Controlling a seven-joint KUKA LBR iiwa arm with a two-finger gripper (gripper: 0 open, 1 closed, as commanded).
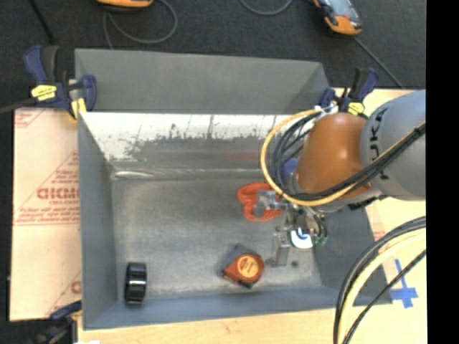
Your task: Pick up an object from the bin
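Where arm (337, 156) crowds right wall (338, 272), room opens (leftward).

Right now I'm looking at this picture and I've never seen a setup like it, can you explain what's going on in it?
One camera looks down, somewhat from the side, into a grey metal bin. The big rounded shape on the right is a robot arm with an orange cover and cables, reaching in. At its tip is the gripper, the part that grasps, low over the bin's right side. Three things lie inside: an orange tape measure beside the gripper, an orange-red plastic thing partly behind the arm, and a black roll in the near left corner. Whether anything is held, I cannot tell.
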